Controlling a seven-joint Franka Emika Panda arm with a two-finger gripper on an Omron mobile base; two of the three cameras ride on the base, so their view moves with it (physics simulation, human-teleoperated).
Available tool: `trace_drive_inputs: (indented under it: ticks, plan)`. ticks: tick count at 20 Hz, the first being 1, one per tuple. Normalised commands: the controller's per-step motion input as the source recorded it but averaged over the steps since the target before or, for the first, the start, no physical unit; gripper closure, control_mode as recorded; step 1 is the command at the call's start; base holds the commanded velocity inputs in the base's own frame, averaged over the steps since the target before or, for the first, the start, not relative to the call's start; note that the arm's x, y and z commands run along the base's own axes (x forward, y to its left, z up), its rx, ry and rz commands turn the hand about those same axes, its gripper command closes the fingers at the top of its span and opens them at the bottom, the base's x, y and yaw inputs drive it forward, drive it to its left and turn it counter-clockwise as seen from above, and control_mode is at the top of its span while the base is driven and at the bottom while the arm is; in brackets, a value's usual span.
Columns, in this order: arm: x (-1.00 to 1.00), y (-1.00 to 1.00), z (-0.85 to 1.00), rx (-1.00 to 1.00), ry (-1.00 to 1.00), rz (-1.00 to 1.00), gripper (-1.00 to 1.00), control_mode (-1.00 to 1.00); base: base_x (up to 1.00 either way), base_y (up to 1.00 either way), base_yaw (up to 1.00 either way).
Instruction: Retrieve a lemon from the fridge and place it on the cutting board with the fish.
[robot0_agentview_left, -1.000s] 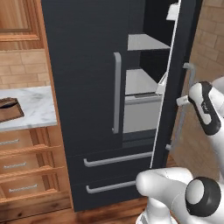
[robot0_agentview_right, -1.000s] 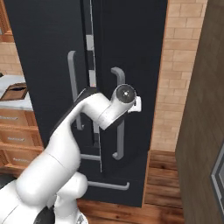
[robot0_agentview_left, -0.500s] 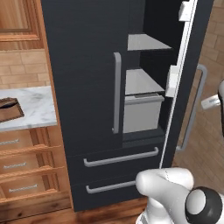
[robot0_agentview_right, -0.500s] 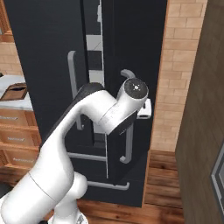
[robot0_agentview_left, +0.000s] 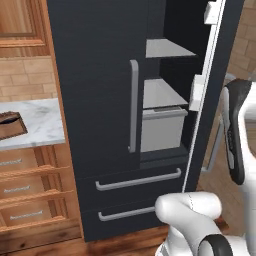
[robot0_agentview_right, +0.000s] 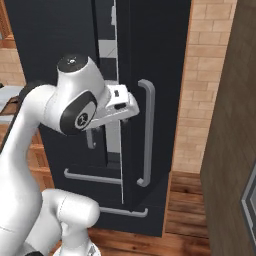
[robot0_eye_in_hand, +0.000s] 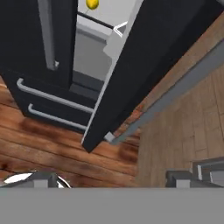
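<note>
Matt black fridge (robot0_agentview_left: 95, 75), smooth grey metal-look handles (robot0_agentview_left: 133, 106), glossy wood floor (robot0_eye_in_hand: 52, 153), polished marble counter (robot0_agentview_left: 35, 117), rough brick wall (robot0_agentview_right: 192, 90), wooden drawers (robot0_agentview_left: 30, 187)

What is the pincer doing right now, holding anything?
Pincer: open, holding nothing, beside the fridge door's bar handle.
</note>
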Motion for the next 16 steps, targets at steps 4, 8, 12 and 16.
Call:
trace_drive_inputs:
  ticks: [4, 8, 12, 16]
  plan:
    - [0.03, 1.0, 0.12, -0.59, 0.26, -0.08, -1.0, -1.0, 0.0, 0.0, 0.0]
    - [0.08, 0.66, -0.17, -0.4, 0.15, -0.01, -1.0, -1.0, 0.0, 0.0, 0.0]
    - [0.47, 0.16, -0.5, -0.07, -0.01, 0.0, -1.0, -1.0, 0.0, 0.0, 0.0]
    - [0.93, 0.06, -0.09, 0.0, -0.06, 0.07, -1.0, -1.0, 0.0, 0.0, 0.0]
